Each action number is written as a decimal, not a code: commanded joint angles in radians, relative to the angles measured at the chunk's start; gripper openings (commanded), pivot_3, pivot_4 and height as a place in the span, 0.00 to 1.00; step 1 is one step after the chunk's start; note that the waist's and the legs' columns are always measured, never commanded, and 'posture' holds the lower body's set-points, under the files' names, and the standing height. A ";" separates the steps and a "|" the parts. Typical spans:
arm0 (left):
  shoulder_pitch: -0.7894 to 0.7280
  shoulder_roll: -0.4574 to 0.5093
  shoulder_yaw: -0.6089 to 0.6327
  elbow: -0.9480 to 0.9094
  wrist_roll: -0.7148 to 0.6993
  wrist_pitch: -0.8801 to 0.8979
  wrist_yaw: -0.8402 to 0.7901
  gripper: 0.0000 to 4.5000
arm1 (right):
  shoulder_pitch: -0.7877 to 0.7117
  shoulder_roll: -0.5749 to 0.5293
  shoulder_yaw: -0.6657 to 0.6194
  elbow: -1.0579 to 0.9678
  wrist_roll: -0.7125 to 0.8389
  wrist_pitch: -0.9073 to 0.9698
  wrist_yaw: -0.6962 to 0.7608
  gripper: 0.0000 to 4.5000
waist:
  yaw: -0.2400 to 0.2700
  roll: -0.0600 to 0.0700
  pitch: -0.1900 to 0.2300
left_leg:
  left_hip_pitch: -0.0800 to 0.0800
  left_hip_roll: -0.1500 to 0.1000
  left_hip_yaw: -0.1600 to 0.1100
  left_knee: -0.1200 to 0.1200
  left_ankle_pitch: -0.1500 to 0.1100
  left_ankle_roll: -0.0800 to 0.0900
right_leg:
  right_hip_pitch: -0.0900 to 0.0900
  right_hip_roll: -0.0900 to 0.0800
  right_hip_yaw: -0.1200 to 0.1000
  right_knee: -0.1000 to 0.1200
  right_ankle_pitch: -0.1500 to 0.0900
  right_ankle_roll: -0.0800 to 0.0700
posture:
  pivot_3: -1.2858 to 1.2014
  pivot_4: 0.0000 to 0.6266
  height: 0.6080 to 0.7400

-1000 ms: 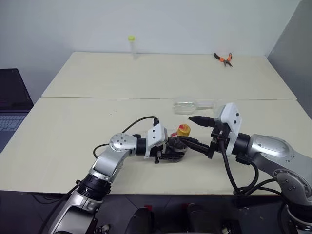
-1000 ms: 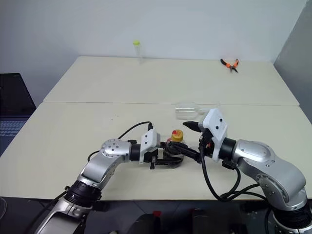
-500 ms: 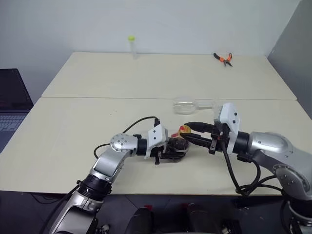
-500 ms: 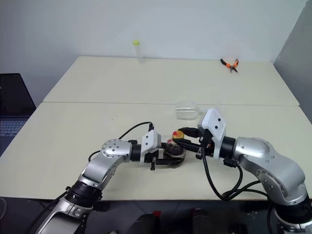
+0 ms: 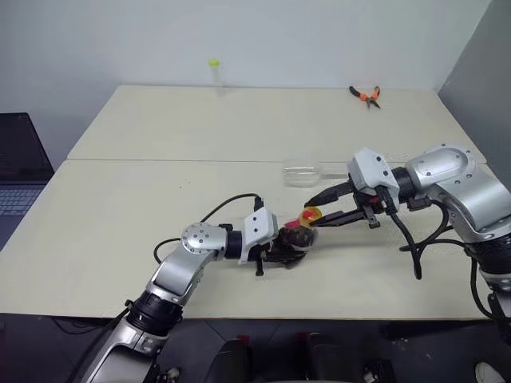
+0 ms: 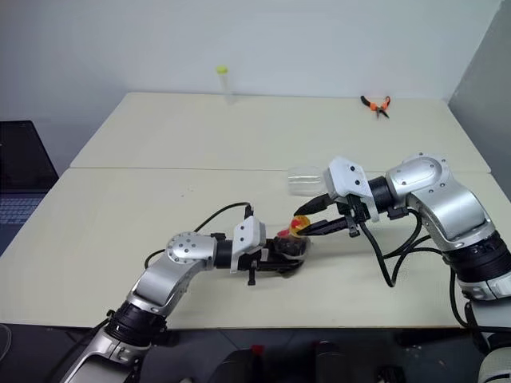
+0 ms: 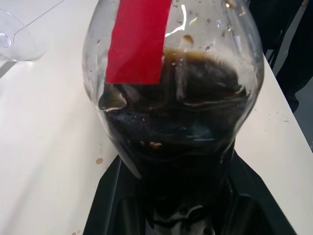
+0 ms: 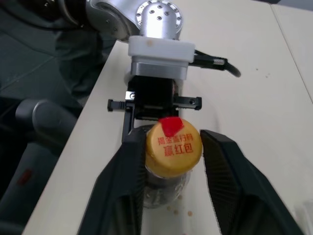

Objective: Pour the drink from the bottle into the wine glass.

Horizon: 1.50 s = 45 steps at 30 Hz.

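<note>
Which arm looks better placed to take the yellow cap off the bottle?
The right. Its gripper already straddles the cap, one finger on each side with small gaps. The left gripper is shut on the bottle, so it is busy steadying it.

Lab-like room: bare pale tables (image 5: pixel 160 120), pliers (image 5: pixel 366 96) (laptop (image 5: pixel 20 171) beside).

Both head eyes look down over the wide beige counter (image 5: pixel 120 207); each wrist cam sits super close on the same small clear plastic bottle (image 7: pixel 171 98).
</note>
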 commanded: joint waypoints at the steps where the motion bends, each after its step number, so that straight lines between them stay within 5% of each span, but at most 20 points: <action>1: 0.017 0.006 -0.014 -0.046 -0.018 -0.004 -0.019 0.23 | 0.060 0.004 -0.126 -0.113 0.079 0.136 -0.132 0.66 | 0.002 0.000 0.000 | 0.000 0.000 0.001 0.000 0.000 0.000 | 0.000 -0.003 0.000 0.000 0.000 0.000 | 0.52 0.24 1.00; 3: 0.015 0.007 -0.013 -0.037 -0.016 -0.007 -0.019 0.23 | 0.113 0.021 -0.207 -0.198 0.153 0.215 -0.220 0.82 | 0.002 0.000 0.000 | 0.000 -0.001 0.000 0.000 0.000 0.000 | -0.001 -0.003 0.000 0.001 0.000 0.000 | 0.52 0.24 1.00; 9: 0.002 0.008 -0.001 0.001 -0.006 -0.025 -0.014 0.22 | 0.322 0.141 -0.397 -0.487 0.300 0.375 -0.585 0.82 | 0.003 0.000 0.000 | 0.000 -0.001 0.000 0.000 0.000 0.000 | 0.000 -0.003 0.000 0.001 0.000 0.000 | 0.52 0.24 1.00; 15: -0.015 0.002 0.002 0.034 -0.001 -0.041 -0.016 0.21 | 0.439 0.281 -0.339 -0.631 0.260 0.420 -0.861 0.82 | -0.001 0.000 0.000 | 0.000 -0.001 0.000 0.000 0.000 0.000 | 0.000 0.001 0.000 0.001 0.000 0.000 | 0.52 0.24 1.00; 19: -0.029 -0.002 0.001 0.054 0.002 -0.051 -0.021 0.21 | 0.453 0.301 -0.305 -0.639 0.227 0.411 -0.915 0.82 | -0.001 0.000 0.000 | 0.000 -0.001 0.000 0.000 0.000 0.000 | 0.000 0.002 0.000 0.001 0.000 0.001 | 0.52 0.24 1.00; 27: -0.042 -0.007 0.001 0.073 0.005 -0.065 -0.024 0.21 | 0.478 0.279 -0.294 -0.632 0.203 0.389 -0.905 0.82 | -0.001 0.000 0.000 | 0.000 -0.001 0.001 0.000 0.000 0.000 | 0.000 0.002 0.000 0.001 0.000 0.001 | 0.52 0.24 1.00; 31: -0.040 -0.006 0.003 0.072 0.006 -0.065 -0.021 0.20 | 0.496 0.267 -0.293 -0.635 0.211 0.383 -0.884 0.62 | -0.001 0.000 0.000 | 0.000 -0.001 0.000 0.000 0.000 0.000 | 0.000 0.002 0.000 0.001 0.000 0.001 | 0.52 0.24 1.00; 35: -0.039 -0.006 0.004 0.072 0.005 -0.065 -0.017 0.20 | 0.506 0.264 -0.292 -0.637 0.221 0.379 -0.867 0.29 | -0.001 0.000 0.000 | 0.000 -0.001 0.001 0.000 0.000 0.000 | 0.000 0.002 0.000 0.001 0.000 0.001 | 0.52 0.24 1.00; 39: -0.038 -0.008 0.003 0.069 0.005 -0.064 -0.015 0.20 | 0.495 0.258 -0.311 -0.613 0.247 0.369 -0.835 0.28 | -0.001 0.000 0.000 | 0.000 -0.001 0.000 0.000 0.000 0.000 | 0.000 0.002 0.000 0.001 0.000 0.001 | 0.52 0.24 1.00; 45: -0.033 -0.010 -0.008 0.057 0.004 -0.060 -0.022 0.20 | 0.367 0.063 -0.293 -0.358 0.223 0.291 -0.475 0.28 | 0.000 0.001 0.000 | 0.001 -0.001 0.001 0.000 0.000 0.000 | 0.001 0.002 0.000 0.001 0.000 0.001 | 0.52 0.24 1.00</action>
